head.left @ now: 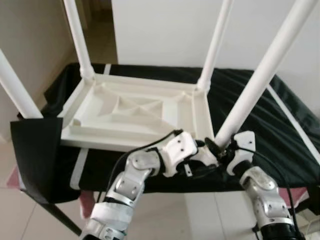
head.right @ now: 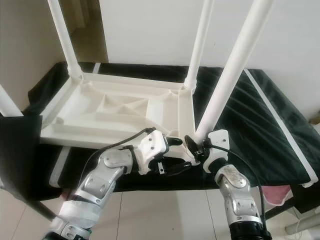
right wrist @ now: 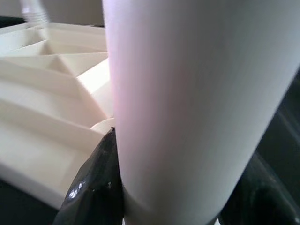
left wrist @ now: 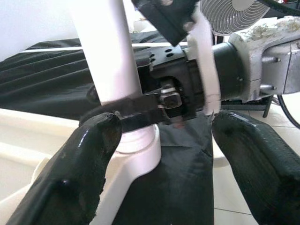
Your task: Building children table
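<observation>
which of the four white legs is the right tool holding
The near-right leg, at the tabletop corner closest to the robot; the right tool clamps its base. The other three stand free.

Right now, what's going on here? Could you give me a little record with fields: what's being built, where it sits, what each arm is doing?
Being built: white tabletop, upside down, four white legs pointing up
Resting on: black-covered table
Right gripper: jaws shut around the base of the near-right leg
Left gripper: jaws open, beside that leg's socket, close to the right gripper
Other legs: standing in the other three corners
Background: white wall, tiled floor
</observation>
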Controlling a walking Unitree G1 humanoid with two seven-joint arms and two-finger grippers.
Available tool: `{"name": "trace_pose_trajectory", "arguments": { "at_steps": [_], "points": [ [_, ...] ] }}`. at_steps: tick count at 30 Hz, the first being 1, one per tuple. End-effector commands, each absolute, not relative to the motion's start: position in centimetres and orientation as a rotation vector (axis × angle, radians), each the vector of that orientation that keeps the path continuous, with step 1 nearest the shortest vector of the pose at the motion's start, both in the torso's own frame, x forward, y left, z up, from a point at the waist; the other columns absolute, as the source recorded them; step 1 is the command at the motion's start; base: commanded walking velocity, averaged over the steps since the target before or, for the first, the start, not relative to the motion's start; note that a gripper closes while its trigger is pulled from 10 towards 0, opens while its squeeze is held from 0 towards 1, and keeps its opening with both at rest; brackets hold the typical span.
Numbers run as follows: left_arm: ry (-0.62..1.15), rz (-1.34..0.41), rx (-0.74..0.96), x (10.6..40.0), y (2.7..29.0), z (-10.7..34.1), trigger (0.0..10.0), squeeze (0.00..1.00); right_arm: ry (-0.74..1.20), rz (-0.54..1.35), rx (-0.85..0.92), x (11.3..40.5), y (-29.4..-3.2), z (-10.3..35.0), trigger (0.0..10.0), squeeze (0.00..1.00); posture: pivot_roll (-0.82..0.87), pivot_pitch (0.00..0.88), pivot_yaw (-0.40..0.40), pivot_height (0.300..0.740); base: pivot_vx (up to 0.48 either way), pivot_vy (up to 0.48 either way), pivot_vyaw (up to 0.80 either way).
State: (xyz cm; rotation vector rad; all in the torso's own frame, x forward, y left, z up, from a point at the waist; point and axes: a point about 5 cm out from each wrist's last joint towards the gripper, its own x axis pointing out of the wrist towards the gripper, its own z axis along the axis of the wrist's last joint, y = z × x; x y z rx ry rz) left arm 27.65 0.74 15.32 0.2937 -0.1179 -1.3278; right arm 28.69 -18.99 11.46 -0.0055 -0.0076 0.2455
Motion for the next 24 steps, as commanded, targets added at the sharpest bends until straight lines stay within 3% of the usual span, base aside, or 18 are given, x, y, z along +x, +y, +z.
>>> {"name": "trace_pose_trajectory", "arguments": {
  "at_steps": [1,7,13,16,24],
  "points": [
    [-0.122,-1.231,0.286,28.0,0.9,15.1,10.0,0.0,0.1,0.056,0.032,28.4,-20.5,9.4,10.0,0.0,-0.05,0.0,-0.043,0.74,0.0,0.0,0.0],
    [-0.109,-1.22,0.294,27.9,1.4,14.8,10.0,0.0,0.118,-0.152,0.076,28.1,-19.7,8.9,10.0,0.0,-0.04,0.0,-0.044,0.74,0.0,0.0,0.0],
    [-0.109,-1.216,0.297,27.9,1.5,14.8,10.0,0.0,0.115,-0.228,0.096,27.9,-19.1,8.9,10.0,0.0,-0.03,0.0,-0.044,0.74,0.0,0.0,0.0],
    [-0.118,-1.205,0.302,28.1,1.5,14.9,10.0,0.0,0.118,-0.349,0.163,27.9,-17.2,8.7,10.0,0.0,-0.03,0.0,-0.037,0.74,0.0,0.0,0.0],
    [-0.129,-1.2,0.315,28.1,1.5,14.9,10.0,0.0,0.11,-0.312,0.129,27.9,-16.3,9.0,10.0,0.0,-0.04,0.0,-0.036,0.74,0.0,0.0,0.0]
  ]
}}
